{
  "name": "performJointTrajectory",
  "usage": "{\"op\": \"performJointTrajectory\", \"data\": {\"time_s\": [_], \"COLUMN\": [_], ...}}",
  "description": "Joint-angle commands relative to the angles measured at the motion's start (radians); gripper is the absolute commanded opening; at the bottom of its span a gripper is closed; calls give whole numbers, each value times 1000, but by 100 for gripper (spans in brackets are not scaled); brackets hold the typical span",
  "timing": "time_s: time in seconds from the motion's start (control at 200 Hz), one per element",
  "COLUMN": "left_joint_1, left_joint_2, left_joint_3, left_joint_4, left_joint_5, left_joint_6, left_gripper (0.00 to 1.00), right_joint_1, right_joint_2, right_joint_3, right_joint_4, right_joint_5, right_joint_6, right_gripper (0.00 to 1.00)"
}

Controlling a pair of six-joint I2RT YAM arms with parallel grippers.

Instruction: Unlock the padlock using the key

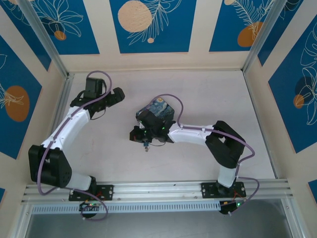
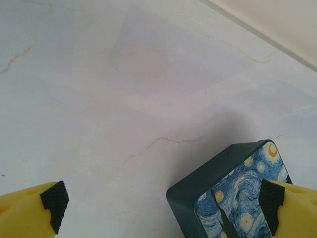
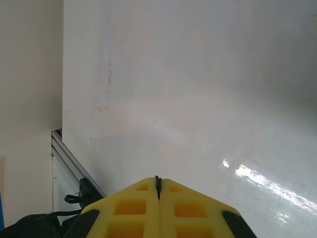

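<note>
My left gripper (image 2: 163, 201) is hanging wide open, blocky yellow fingers (image 2: 29, 210) spread near the glossy rectangular tin (image 2: 233, 198). My right gripper (image 3: 157, 186) is just starting to open over the smooth pale table (image 3: 198, 99); I cannot tell where padlock or key is lying.

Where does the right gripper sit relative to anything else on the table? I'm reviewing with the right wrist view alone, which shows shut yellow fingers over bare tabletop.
Observer: From above, the right gripper is just on the near side of a painted tin in the middle of the table. Its wrist overlaps the tin's edge in that view.
Operator: And the other arm?
Observer: The left gripper is to the left of the tin and apart from it, reaching in from the left.
Operator: Is it open or shut?
Observer: It is open. In its wrist view the tin's corner appears behind one yellow finger.
</note>
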Motion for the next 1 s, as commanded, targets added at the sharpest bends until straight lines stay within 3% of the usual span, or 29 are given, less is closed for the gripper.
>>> {"op": "performJointTrajectory", "data": {"time_s": [0.0,0.18,0.285,0.31,0.33,0.355,0.375,0.385,0.565,0.71,0.84,0.995], "left_joint_1": [37,64,70,71,73,73,73,73,75,74,75,76], "left_joint_2": [-60,-113,-152,-162,-171,-184,-195,-200,-267,-276,-222,-111], "left_joint_3": [-36,-101,-133,-140,-149,-164,-178,-186,-317,-438,-576,-702], "left_joint_4": [-32,-23,1,13,26,47,69,81,291,486,683,904], "left_joint_5": [28,-16,-110,-133,-154,-180,-203,-216,-395,-487,-497,-508], "left_joint_6": [43,84,126,139,151,165,177,182,302,405,507,547], "left_gripper": [100,100,100,100,100,100,100,100,100,100,100,100], "right_joint_1": [-24,-123,-215,-241,-269,-297,-325,-338,-617,-843,-920,-934], "right_joint_2": [-35,-173,-277,-299,-326,-349,-367,-376,-474,-478,-543,-572], "right_joint_3": [26,-32,-49,-50,-45,-42,-42,-42,5,-26,-231,-384], "right_joint_4": [-26,-67,-135,-160,-189,-218,-234,-240,-391,-391,-134,57], "right_joint_5": [-4,9,19,24,32,39,39,40,16,-10,178,430], "right_joint_6": [-50,-90,-153,-176,-194,-209,-225,-233,-352,-368,-366,-530], "right_gripper": [13,42,57,64,79,83,97,100,100,100,100,100]}}
